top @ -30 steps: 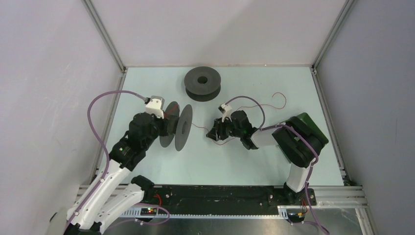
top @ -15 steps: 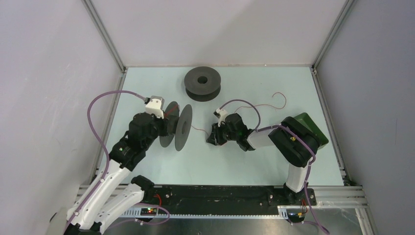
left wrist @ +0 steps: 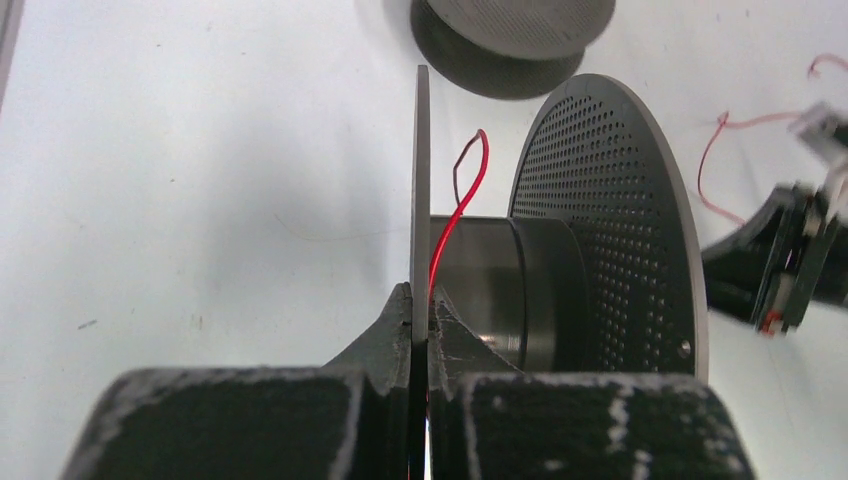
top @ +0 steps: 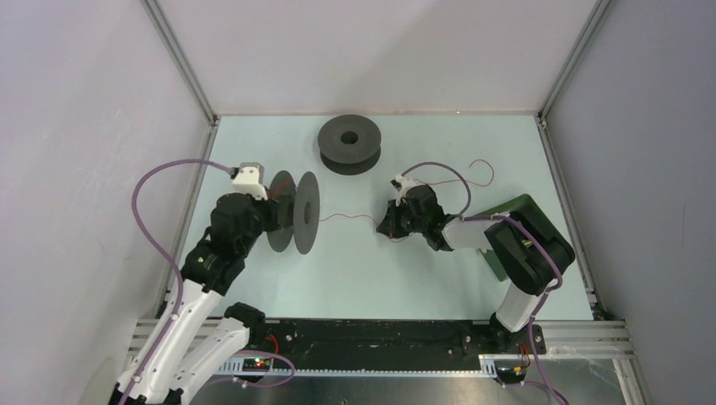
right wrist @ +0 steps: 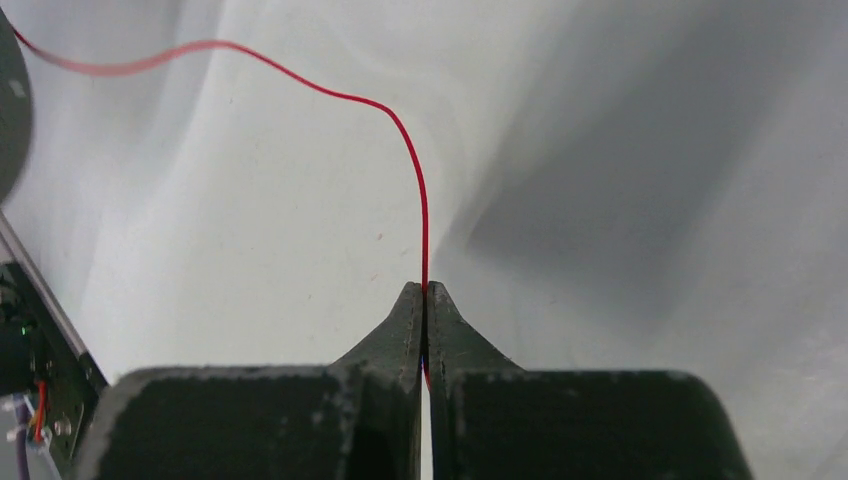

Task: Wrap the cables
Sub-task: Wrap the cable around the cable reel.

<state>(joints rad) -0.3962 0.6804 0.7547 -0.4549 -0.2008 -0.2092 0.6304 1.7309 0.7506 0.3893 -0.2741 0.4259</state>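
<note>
A dark grey spool (top: 304,213) is held in the air on edge left of centre. My left gripper (top: 272,213) is shut on its near flange (left wrist: 420,200), the thin plate pinched between both fingers (left wrist: 395,325). The red cable (left wrist: 462,195) loops up beside that flange at the hub (left wrist: 490,290). From the spool the red cable (top: 344,217) runs right over the table to my right gripper (top: 384,226). In the right wrist view that gripper (right wrist: 425,292) is shut on the red cable (right wrist: 420,200). The cable's loose tail (top: 483,171) curls behind the right arm.
A second dark grey spool (top: 349,143) lies flat at the back centre, also in the left wrist view as the flat spool (left wrist: 510,40). A dark green open box sits by the right arm. Frame posts and walls close in the table's sides and back.
My right gripper has shut on the red cable and moved a little to the right. The left arm has carried the spool slightly left. The cable between them is longer.
</note>
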